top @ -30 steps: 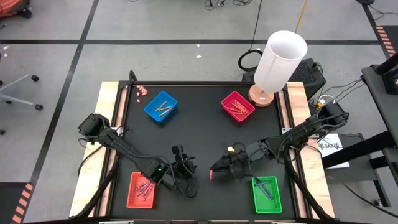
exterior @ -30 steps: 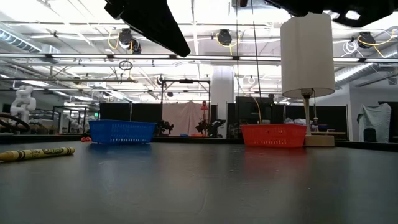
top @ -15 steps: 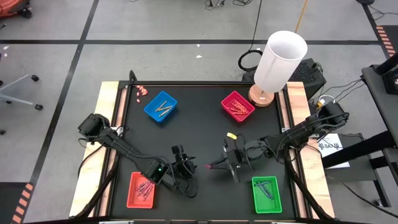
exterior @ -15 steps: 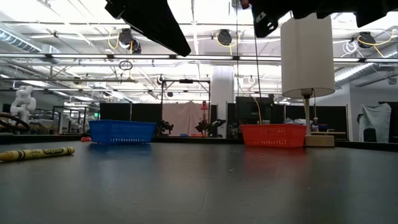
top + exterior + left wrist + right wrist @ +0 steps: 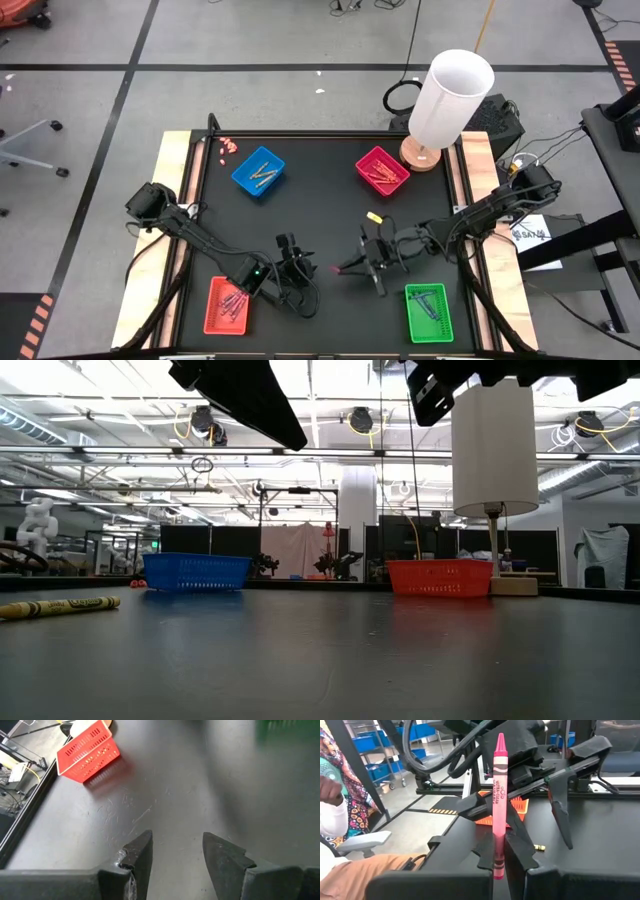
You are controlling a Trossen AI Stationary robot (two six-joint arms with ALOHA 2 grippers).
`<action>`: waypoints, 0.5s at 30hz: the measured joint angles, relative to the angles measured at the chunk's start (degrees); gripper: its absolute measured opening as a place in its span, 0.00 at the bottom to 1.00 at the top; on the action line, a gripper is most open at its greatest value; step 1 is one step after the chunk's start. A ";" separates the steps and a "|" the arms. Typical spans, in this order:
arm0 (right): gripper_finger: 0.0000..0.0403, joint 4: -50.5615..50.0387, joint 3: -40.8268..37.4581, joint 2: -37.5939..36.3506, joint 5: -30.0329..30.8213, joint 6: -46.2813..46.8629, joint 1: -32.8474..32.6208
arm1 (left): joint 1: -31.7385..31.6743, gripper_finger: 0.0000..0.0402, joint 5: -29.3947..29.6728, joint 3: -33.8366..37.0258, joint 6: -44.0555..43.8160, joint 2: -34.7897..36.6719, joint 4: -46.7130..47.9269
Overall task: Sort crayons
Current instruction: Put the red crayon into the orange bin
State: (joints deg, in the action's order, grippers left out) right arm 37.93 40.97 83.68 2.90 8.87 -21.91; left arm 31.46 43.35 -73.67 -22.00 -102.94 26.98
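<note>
**Pink crayon in the right gripper, magenta tray up and to the right**

Pink crayon (image 5: 498, 805) sits pinched tight between the right gripper's (image 5: 352, 266) fingers, and in the right wrist view it stands upright across them, tip up. In the high view that gripper hangs a little right of frame centre, over bare black table (image 5: 320, 200), the crayon's long axis running roughly left-right with the tip pointing toward frame left.

The magenta tray (image 5: 382, 170) lies above and slightly right of the gripper in the high view, nearer than any other tray bar the green tray (image 5: 430, 312), which sits lower right. My read is the pink one belongs with the red tray, so the arm would have to swing toward the left.

Watch the yellow crayon (image 5: 373, 216): it lies loose on the table between gripper and magenta tray, off that path. The white lamp (image 5: 450, 100) stands just right of the tray, so room is tight on that side and open on the left.

Left gripper (image 5: 292, 268) waits lower left of centre beside the red tray (image 5: 228, 305), fingers spread and empty. It is farther from the magenta tray.
</note>
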 joint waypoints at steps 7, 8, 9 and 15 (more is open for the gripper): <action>0.02 -0.27 0.00 0.00 0.02 0.84 0.02 | 0.00 0.43 0.00 0.01 -0.02 0.00 -0.11; 0.02 -0.44 0.00 0.00 0.02 0.40 0.02 | 0.00 0.43 0.01 0.00 -0.02 0.00 -0.32; 0.02 -0.47 0.00 0.00 0.02 -0.10 0.04 | 0.00 0.43 0.19 0.01 -0.03 0.00 -0.81; 0.02 -0.37 0.00 0.00 2.89 -5.27 0.04 | 0.01 0.43 4.39 0.02 1.29 0.00 -6.94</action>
State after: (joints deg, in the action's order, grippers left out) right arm 37.56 40.97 83.68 5.78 3.60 -21.87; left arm 31.48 47.75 -73.65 -20.71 -102.94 20.05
